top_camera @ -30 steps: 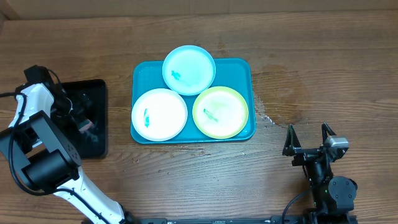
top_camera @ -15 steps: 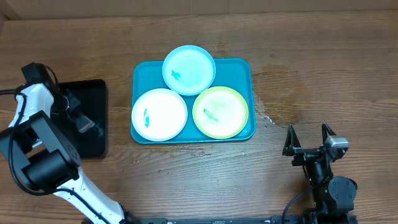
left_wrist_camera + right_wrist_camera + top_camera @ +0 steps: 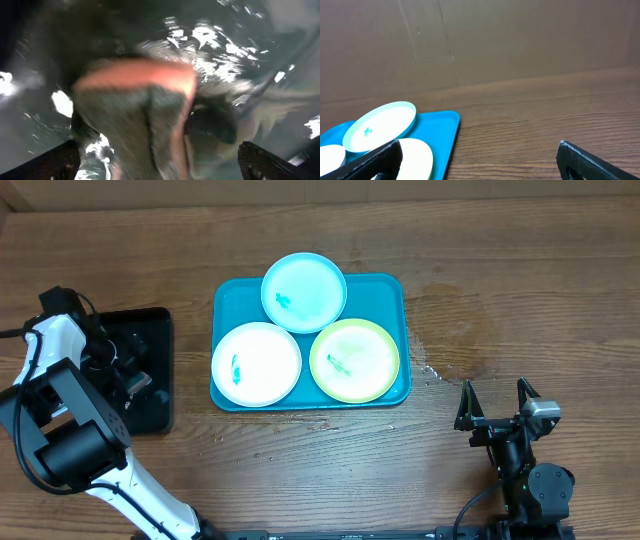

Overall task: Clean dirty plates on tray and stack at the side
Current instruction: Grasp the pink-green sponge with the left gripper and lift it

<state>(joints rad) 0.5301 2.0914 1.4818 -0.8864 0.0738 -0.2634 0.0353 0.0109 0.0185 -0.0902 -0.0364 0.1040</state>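
Three smeared plates (image 3: 256, 362) sit on the blue tray (image 3: 385, 290), mid-desk (image 3: 500, 280). We hold our left gripper (image 3: 132, 376) wide over a sponge (image 3: 135, 100), likely to grab it; our right gripper (image 3: 495, 402) rests wide, near right.

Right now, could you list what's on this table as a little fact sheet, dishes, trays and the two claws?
Teal tray: centre, carrying all three plates
Light blue plate: far side, smeared
White plate: near left, smeared
Yellow-green plate: near right, smeared
Black tray: left of the teal tray
Left gripper: open, above the black tray, over a blurred pink and grey thing
Right gripper: open, empty, near right of the table
Stacked at the side: nothing yet
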